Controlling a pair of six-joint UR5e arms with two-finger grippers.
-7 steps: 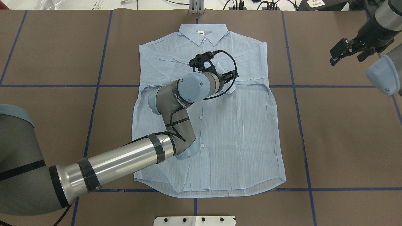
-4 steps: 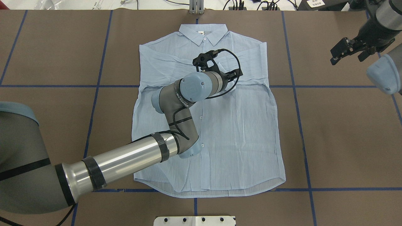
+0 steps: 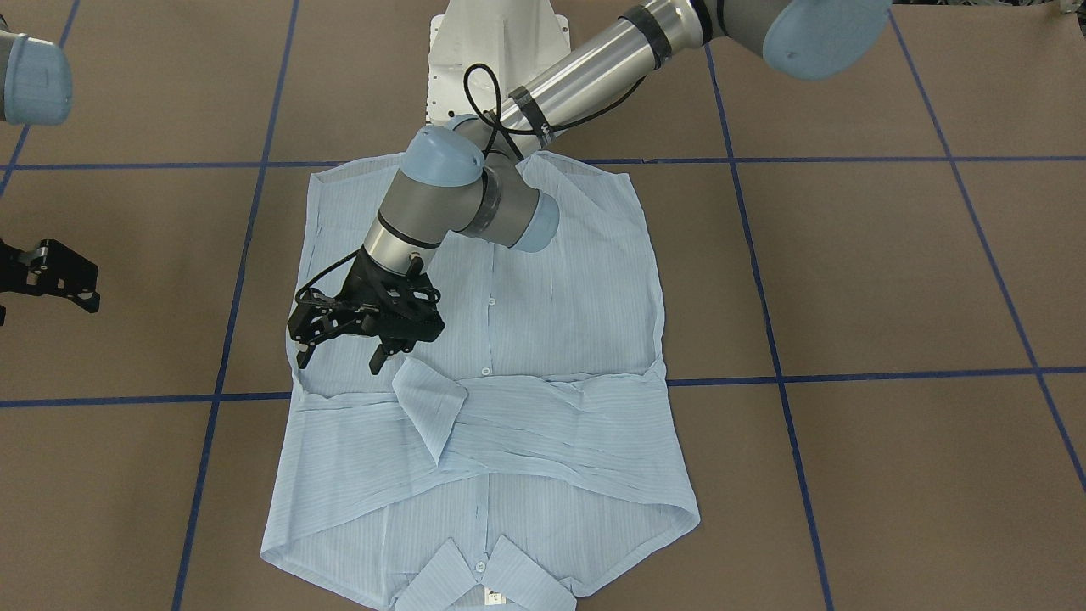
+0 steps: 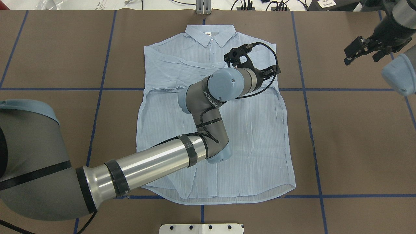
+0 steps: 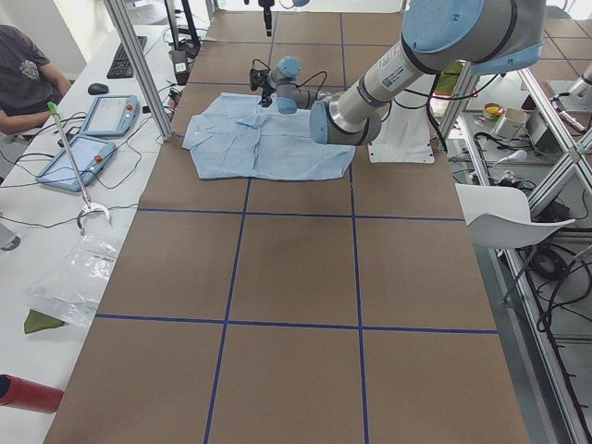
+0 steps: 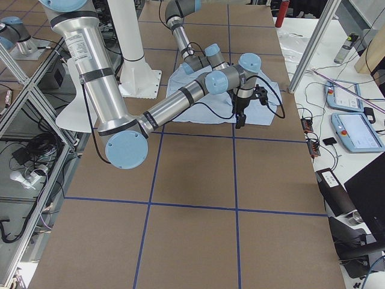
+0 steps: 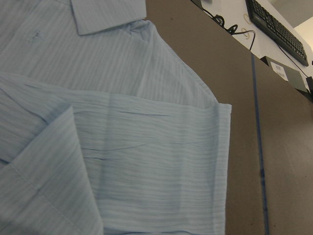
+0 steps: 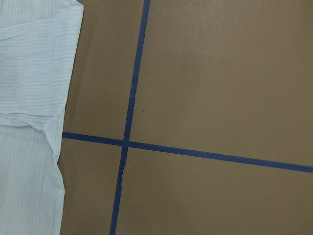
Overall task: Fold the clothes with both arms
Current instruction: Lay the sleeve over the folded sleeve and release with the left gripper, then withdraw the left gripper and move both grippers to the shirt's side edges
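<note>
Pale-blue shirt (image 3: 551,314) lies flat just beneath the left gripper (image 3: 339,355).

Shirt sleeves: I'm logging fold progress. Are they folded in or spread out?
Folded in. Both sleeves lie crosswise over the chest of the shirt, one cuff on top; none sticks out sideways.

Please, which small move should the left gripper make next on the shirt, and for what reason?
Probably lower the left gripper a little and pinch the shirt at the side edge just below it. Its jaws stand open and empty, over the spot where the folded sleeve meets the body. The right gripper is off the cloth, over the table, so it cannot take this edge yet.
</note>
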